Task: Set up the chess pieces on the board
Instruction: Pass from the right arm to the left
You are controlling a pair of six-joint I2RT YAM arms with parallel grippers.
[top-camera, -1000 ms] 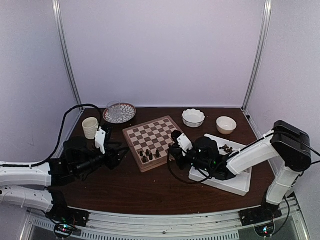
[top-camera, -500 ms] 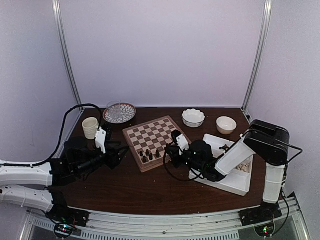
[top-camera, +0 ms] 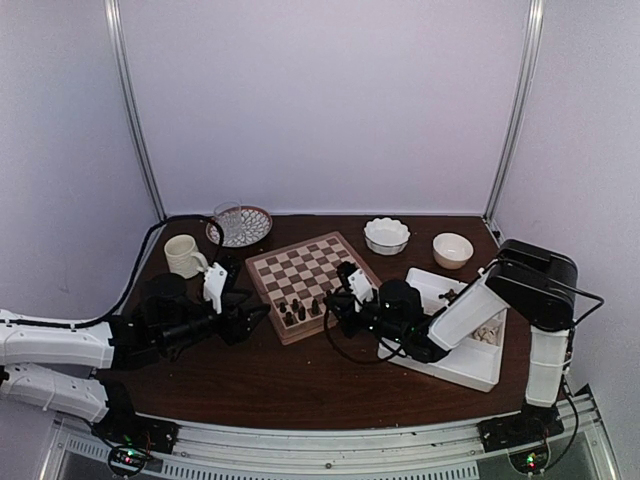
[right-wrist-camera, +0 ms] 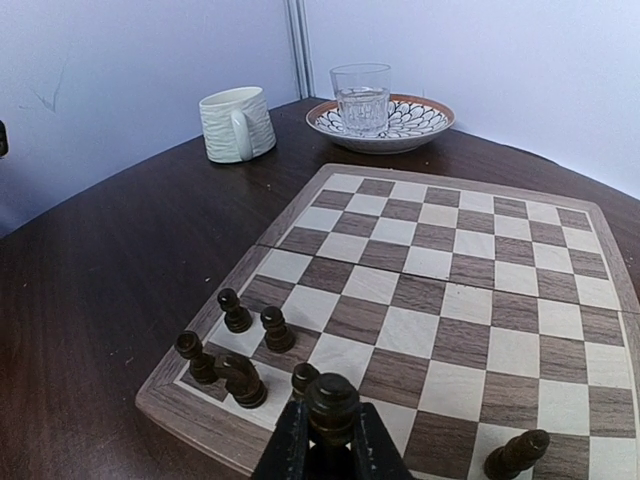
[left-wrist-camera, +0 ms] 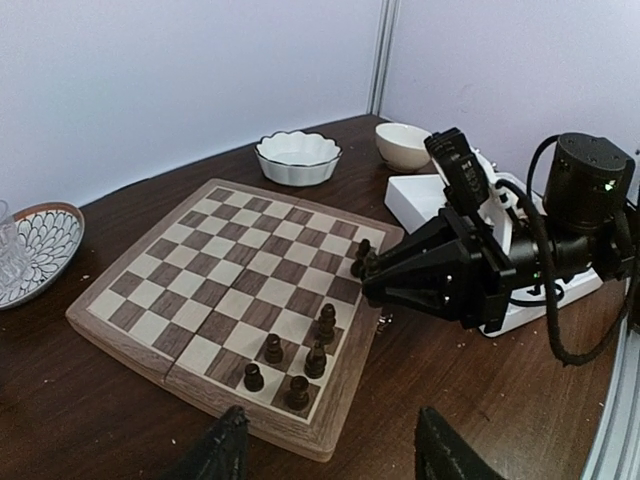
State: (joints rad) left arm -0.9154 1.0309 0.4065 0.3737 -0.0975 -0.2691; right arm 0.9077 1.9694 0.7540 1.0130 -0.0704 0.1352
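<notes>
At board's (top-camera: 305, 262) near corner, R gripper (right-wrist-camera: 330, 438) pinches dark piece (right-wrist-camera: 331, 398), prob. to join dark cluster (right-wrist-camera: 243, 350); L gripper (left-wrist-camera: 332, 452) spread, empty.

Soft, even light, faint shadows; top view slightly soft, wrist views sharp.

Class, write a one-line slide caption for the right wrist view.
Right gripper grips a dark chess piece beside a cluster of dark pieces on the board; mug and glass behind.

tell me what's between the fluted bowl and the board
Nothing but a strip of bare dark table lies between the fluted bowl and the board. The left wrist view shows it best.
</notes>
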